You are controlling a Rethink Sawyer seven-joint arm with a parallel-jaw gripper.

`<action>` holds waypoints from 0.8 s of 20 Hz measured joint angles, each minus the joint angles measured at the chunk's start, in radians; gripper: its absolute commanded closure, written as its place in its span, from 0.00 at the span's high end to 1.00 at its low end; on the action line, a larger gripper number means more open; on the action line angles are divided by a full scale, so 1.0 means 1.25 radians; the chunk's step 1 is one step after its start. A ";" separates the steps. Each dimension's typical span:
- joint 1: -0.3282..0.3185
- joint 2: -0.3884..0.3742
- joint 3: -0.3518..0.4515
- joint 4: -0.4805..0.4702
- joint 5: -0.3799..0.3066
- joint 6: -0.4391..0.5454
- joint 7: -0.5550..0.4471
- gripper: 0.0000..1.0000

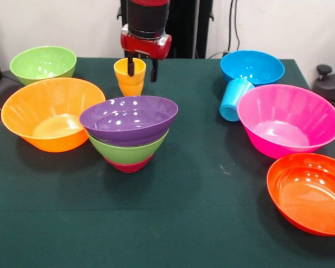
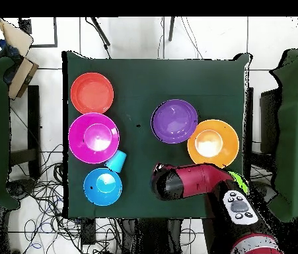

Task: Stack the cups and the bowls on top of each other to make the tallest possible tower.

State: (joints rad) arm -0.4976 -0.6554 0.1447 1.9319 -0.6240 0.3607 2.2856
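Observation:
The tower (image 1: 128, 128) is a purple bowl (image 2: 174, 121) nested on a green bowl (image 1: 128, 152), which sits on a small crimson bowl (image 1: 128, 166). Behind it stands the yellow-orange cup (image 1: 129, 79), upright. My gripper (image 1: 143, 70) hangs over this cup, open: one finger dips at the cup's mouth, the other is just outside its right wall. In the overhead view the arm (image 2: 191, 182) hides this cup. A light blue cup (image 1: 234, 99) (image 2: 115, 161) lies on its side between the blue bowl (image 1: 252, 66) and the pink bowl (image 1: 288, 120).
A large orange bowl (image 1: 51, 113) (image 2: 212, 143) sits left of the tower, with a second green bowl (image 1: 43, 62) behind it. A red-orange bowl (image 1: 310, 192) (image 2: 92, 92) is at the near right. The table edge (image 1: 156, 262) runs along the front.

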 measured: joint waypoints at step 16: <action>0.030 0.006 -0.033 -0.002 0.000 0.000 0.000 1.00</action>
State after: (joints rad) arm -0.4605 -0.6484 0.1032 1.9293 -0.6238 0.3607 2.2856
